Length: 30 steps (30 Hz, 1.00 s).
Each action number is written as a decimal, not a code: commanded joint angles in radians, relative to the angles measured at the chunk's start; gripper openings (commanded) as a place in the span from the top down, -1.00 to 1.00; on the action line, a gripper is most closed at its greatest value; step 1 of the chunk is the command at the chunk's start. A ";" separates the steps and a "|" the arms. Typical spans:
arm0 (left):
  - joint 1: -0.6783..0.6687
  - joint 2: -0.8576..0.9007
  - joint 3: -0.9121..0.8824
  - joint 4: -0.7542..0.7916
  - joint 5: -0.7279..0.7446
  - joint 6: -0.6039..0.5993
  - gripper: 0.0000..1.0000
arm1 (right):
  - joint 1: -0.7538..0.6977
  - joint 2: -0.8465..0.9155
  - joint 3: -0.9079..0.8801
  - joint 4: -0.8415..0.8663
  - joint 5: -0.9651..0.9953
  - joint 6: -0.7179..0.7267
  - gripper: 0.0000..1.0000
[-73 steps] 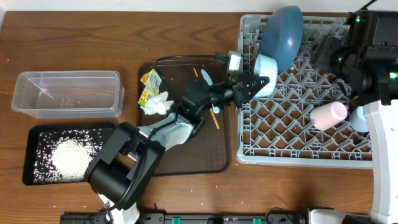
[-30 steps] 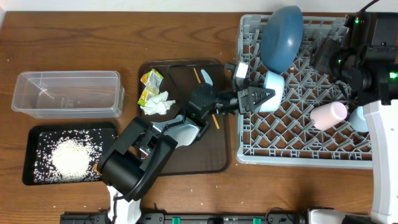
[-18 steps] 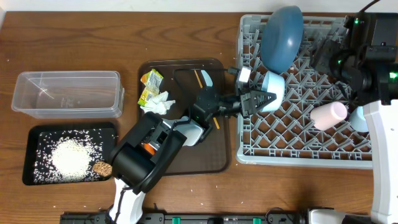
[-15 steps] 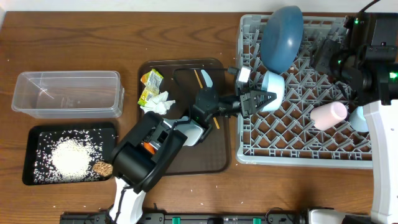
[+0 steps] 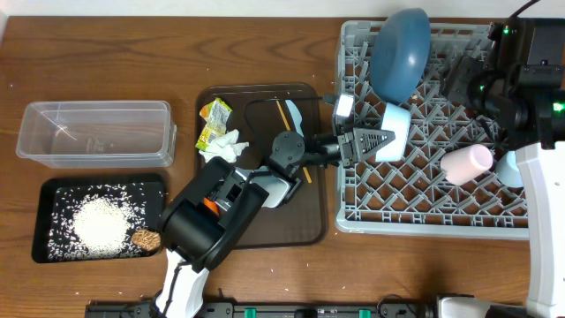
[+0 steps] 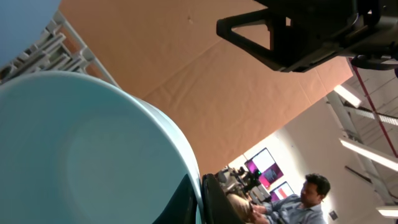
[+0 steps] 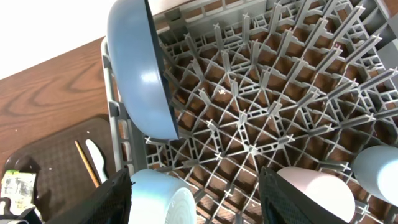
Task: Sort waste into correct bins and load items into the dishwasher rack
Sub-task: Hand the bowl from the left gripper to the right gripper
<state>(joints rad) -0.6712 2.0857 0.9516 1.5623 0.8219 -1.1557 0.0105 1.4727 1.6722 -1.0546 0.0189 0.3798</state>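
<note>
My left gripper (image 5: 369,140) is shut on the rim of the white bowl (image 5: 394,131), holding it tilted just above the left part of the grey dishwasher rack (image 5: 415,208). In the left wrist view the bowl (image 6: 87,149) fills the lower left, with a dark finger (image 6: 214,199) against its rim. The dark blue plate (image 5: 402,51) stands upright at the rack's back. A pink cup (image 5: 468,162) and a light blue cup (image 5: 510,168) lie in the rack at the right. My right gripper (image 7: 194,202) hangs open and empty above the rack.
The brown serving tray (image 5: 265,221) holds the wrapper (image 5: 212,124), tissue (image 5: 222,147), light blue utensil (image 5: 293,113) and chopsticks (image 5: 281,108). The clear box (image 5: 95,132) stands at the left. In front of it, the black tray (image 5: 48,199) holds white grains and a brown lump (image 5: 144,237).
My left gripper has carried the bowl to the right, further in over the rack. The right arm has stayed put.
</note>
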 commanded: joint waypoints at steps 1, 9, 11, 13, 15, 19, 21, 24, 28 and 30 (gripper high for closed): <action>-0.002 0.007 0.002 -0.014 0.031 -0.008 0.87 | -0.006 0.004 0.002 -0.005 0.007 0.005 -0.17; 0.000 0.007 -0.032 -0.065 0.010 0.040 0.87 | -0.006 0.004 0.002 -0.013 0.007 0.005 -0.17; 0.001 0.007 -0.039 -0.065 -0.003 0.044 0.88 | -0.006 0.004 0.002 -0.013 0.007 0.005 -0.17; 0.001 0.007 -0.045 -0.065 -0.003 0.048 0.87 | -0.006 0.004 0.002 -0.013 0.007 0.005 -0.16; 0.002 0.007 -0.051 -0.065 -0.002 0.048 0.88 | -0.006 0.004 0.002 -0.013 0.007 0.005 -0.16; 0.006 0.007 -0.052 -0.064 -0.002 0.045 0.74 | -0.006 0.004 0.002 -0.016 0.007 0.005 -0.16; 0.018 0.007 -0.052 -0.065 0.003 0.043 0.36 | -0.006 0.004 0.002 -0.016 0.007 0.005 -0.16; 0.044 0.007 -0.052 -0.064 0.021 0.031 0.25 | -0.006 0.004 0.002 -0.016 0.007 0.005 -0.15; 0.075 0.007 -0.052 -0.064 0.067 0.016 -0.79 | -0.006 0.004 0.002 -0.016 0.007 0.005 -0.16; 0.089 0.007 -0.052 -0.065 0.105 0.017 -0.96 | -0.006 0.004 0.002 -0.016 0.007 0.005 -0.16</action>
<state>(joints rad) -0.6018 2.0857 0.9073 1.4887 0.8608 -1.1366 0.0105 1.4727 1.6718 -1.0676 0.0189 0.3798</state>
